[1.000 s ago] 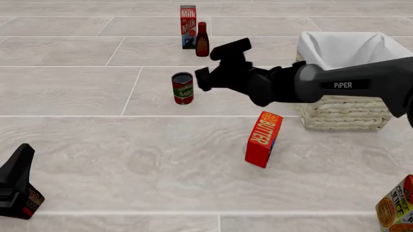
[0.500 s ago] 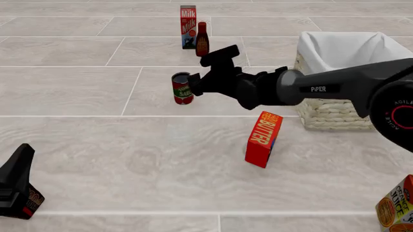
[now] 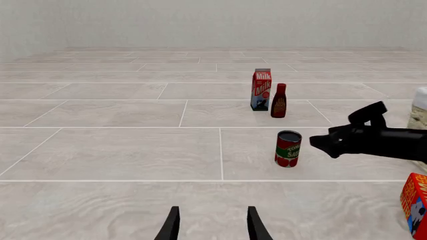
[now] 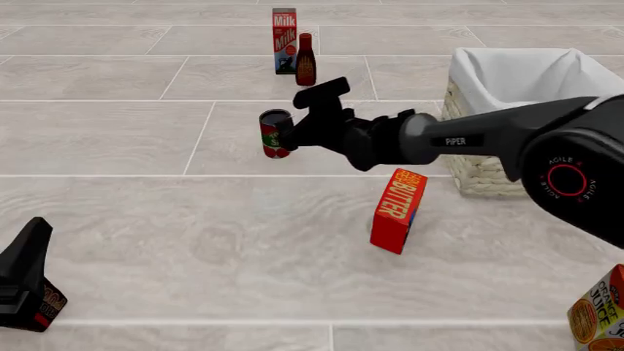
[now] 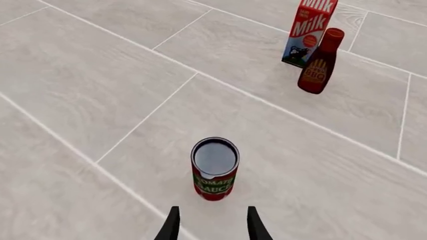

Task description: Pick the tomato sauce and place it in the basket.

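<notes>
The tomato sauce (image 4: 276,134) is a small can with a red and green label and a dark top. It stands upright on the tiled floor, left of the basket (image 4: 516,174). My right gripper (image 4: 289,137) is open and level with the can's right side, its tips close to it. In the right wrist view the tomato sauce (image 5: 214,169) stands just ahead of the open right gripper (image 5: 212,226), outside the fingers. The left gripper (image 3: 212,227) is open and holds nothing, low at the near left (image 4: 37,228). The left wrist view has the tomato sauce (image 3: 288,148) beside the right gripper (image 3: 321,145).
A milk carton (image 4: 283,40) and a dark red-brown bottle (image 4: 305,60) stand behind the can. A red butter box (image 4: 398,210) leans in front of the basket. An orange juice carton (image 4: 600,314) sits at the near right corner.
My right gripper has moved left and a little down, from beside the basket to right next to the can. The left arm and the can have not moved.
</notes>
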